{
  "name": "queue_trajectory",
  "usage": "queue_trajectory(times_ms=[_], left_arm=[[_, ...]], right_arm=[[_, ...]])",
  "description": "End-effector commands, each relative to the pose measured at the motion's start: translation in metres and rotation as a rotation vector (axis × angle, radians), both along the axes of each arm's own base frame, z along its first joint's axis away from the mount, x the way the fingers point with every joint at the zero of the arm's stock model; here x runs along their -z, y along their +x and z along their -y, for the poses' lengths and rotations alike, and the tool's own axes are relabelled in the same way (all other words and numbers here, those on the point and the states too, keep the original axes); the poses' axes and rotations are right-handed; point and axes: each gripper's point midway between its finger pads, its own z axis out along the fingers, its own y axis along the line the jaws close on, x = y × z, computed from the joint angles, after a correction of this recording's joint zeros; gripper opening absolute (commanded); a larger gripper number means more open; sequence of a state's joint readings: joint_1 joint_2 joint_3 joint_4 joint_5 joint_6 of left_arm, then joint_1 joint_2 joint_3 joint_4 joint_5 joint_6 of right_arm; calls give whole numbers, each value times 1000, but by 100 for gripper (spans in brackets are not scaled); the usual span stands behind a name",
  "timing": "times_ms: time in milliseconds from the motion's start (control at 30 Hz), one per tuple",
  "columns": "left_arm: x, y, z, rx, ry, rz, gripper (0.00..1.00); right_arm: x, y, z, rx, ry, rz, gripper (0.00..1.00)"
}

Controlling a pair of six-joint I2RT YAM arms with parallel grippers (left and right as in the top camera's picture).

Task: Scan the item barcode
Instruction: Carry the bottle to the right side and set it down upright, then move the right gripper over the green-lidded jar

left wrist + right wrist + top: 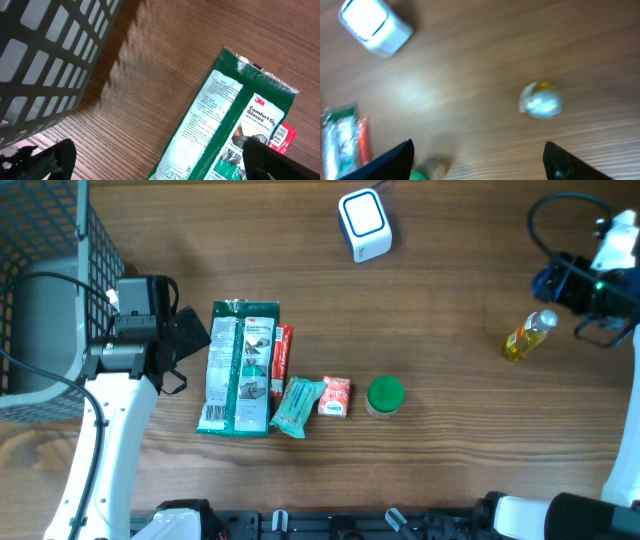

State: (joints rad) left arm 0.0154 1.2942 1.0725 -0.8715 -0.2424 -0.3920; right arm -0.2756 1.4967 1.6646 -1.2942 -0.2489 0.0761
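On the table (450,430), seen from overhead, a white scanner (364,225) sits near the far edge, and a small yellow bottle (530,335) is well to its right, just beside the right arm (590,290) and apart from the other goods. In a row at the middle lie a green glove pack (240,368), a red packet (282,355) partly tucked under its right edge, a teal pouch (297,406), a small pink packet (335,396) and a green-lidded jar (385,396). The left fingers (192,330) are just left of the glove pack, with a wire basket (50,220) in the far left corner. In the left wrist view, the left fingers (50,157) stand spread wide with nothing between them. The glove pack (225,125) lies flat below, the red packet (280,137) peeks out at its side, and the basket (45,55) fills the upper left. In the blurred right wrist view, the right fingers (395,160) are spread wide and hold nothing. The bottle (541,101) is seen cap-on from above on bare wood, clear of both fingers. The scanner (372,22) sits at the upper left, well apart from the bottle, and the glove pack (340,135) and jar (427,170) show at the lower left.
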Motion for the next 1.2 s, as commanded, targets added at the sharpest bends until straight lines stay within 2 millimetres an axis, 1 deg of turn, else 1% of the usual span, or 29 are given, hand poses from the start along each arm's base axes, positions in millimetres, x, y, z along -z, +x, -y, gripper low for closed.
queue_trajectory(times_ms=[0,33,67,100,133,200,233,267,333,400,433,467,567,733,867,900,1000,1033,1167], left_arm=[[-3,2,-3,-21,6,11,100],[-3,2,-3,-21,6,11,100],[-3,2,-3,-21,6,11,100],[-3,2,-3,-21,6,11,100],[-3,2,-3,-21,6,11,100],[-3,2,-3,-21,6,11,100],[-3,2,-3,-21,6,11,100],[-3,2,-3,-20,6,11,100],[-3,2,-3,-21,6,11,100],[-3,2,-3,-20,6,11,100],[-3,2,-3,-20,6,11,100],[-3,2,-3,-20,6,11,100],[-3,2,-3,-20,6,11,100],[-3,2,-3,-20,6,11,100],[-3,2,-3,-20,6,11,100],[-3,2,-3,-20,6,11,100],[-3,2,-3,-20,6,11,100],[-3,2,-3,-21,6,11,100],[-3,2,-3,-21,6,11,100]], right_arm=[[4,-8,-62,-230,117,-25,83],[10,-13,-75,-268,123,-51,82],[14,-15,-84,-289,127,-66,83],[20,-20,-97,-327,132,-91,83],[27,-24,-108,-344,142,-117,85],[43,-34,-131,-374,156,-177,89],[56,-40,-142,-377,150,-213,90],[63,-42,-147,-371,137,-232,90],[89,-48,-155,-312,67,-284,90],[113,-54,-157,-243,-23,-315,93],[128,-58,-165,-227,-57,-316,93],[140,-62,-177,-248,-61,-310,93],[167,-71,-204,-278,-63,-289,94],[198,-80,-210,-247,-106,-276,95],[210,-86,-208,-254,-119,-299,92],[211,-86,-208,-260,-121,-299,87],[211,-86,-207,-259,-125,-299,64],[211,-86,-207,-259,-125,-300,60],[211,-87,-205,-262,-136,-304,59]])
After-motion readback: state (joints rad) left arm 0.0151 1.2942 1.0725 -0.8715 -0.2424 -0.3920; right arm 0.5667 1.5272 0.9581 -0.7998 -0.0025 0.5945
